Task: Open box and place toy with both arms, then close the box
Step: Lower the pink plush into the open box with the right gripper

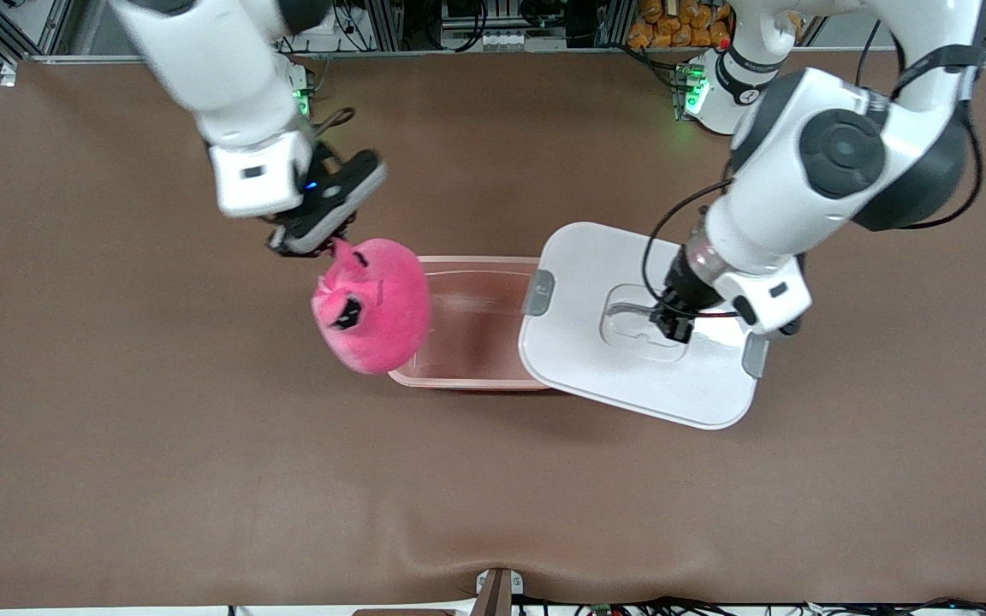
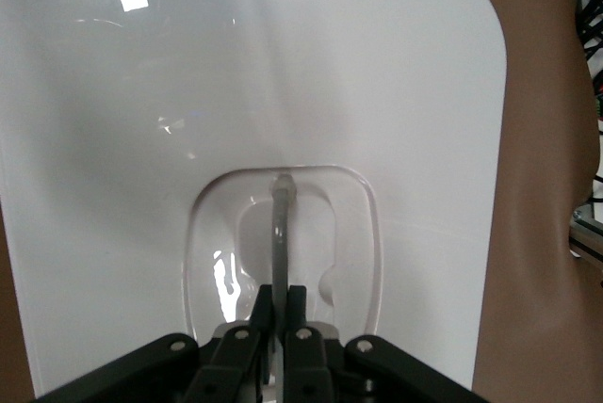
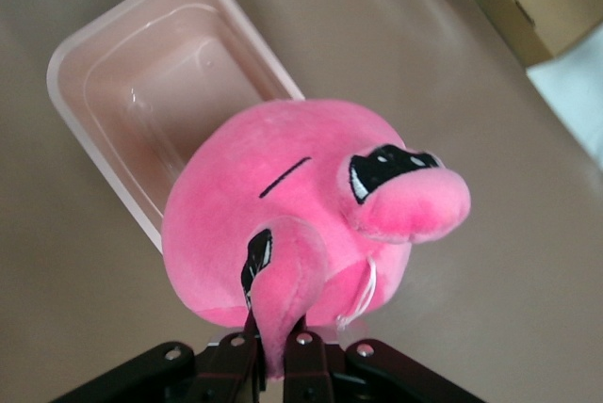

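1. The right gripper [image 1: 332, 244] is pinching one ear of the toy [image 1: 373, 305], fingers clamped tight on the plush, as the right wrist view shows with the fingers [image 3: 247, 351] squeezing the ear
2. The toy is dangling below that gripper, hanging over the rim of the box [image 1: 476, 321] at the right arm's end of the tub, its dark eyes facing outward
3. The left gripper [image 1: 671, 323] is closed on the lid's handle [image 2: 280, 233], its fingers meeting around the thin bar in the recessed centre
4. The lid [image 1: 596, 342] is being held off the box, overlapping the tub's end toward the left arm, grey clips showing on both its sides
5. The box is sitting open on the brown table [image 1: 202, 479]
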Available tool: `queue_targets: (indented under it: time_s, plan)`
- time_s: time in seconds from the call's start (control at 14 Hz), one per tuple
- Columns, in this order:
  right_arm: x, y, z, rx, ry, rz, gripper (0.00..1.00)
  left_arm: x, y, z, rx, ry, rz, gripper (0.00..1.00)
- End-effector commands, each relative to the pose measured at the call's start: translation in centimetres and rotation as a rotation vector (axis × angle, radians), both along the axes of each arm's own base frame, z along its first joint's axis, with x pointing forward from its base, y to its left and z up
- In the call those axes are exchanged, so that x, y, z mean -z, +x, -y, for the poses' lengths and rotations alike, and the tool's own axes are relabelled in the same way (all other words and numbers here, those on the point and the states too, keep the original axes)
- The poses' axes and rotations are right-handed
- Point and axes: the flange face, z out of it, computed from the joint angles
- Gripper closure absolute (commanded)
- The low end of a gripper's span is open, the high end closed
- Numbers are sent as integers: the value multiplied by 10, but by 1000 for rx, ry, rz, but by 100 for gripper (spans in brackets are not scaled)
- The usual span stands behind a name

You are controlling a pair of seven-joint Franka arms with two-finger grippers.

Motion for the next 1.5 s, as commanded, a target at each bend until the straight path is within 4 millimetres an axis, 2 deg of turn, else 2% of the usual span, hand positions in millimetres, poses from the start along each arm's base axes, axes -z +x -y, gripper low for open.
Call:
queue_targets:
  time_s: [0.0, 0.29, 0.36, 0.64, 0.86, 1.07, 1.43]
  plan:
    - [23, -13, -42, -100, -117, 54, 100, -2, 1, -30, 55, -29, -41, 100]
    - [49, -4, -53, -125, -122, 60, 100, 5, 11, -72, 130, -55, -73, 100]
    - [57, -2, -57, -130, -127, 56, 100, 8, 12, -73, 149, -58, -76, 100]
    - [77, -11, -76, -175, -175, 59, 100, 13, 15, -101, 226, -59, -100, 100]
    - [98, -21, -95, -217, -218, 60, 100, 13, 16, -113, 251, -60, -108, 100]
    - [115, -21, -102, -244, -271, 73, 100, 13, 16, -136, 302, -65, -125, 100]
    - [145, -21, -109, -262, -314, 58, 100, 12, 16, -141, 321, -69, -123, 100]
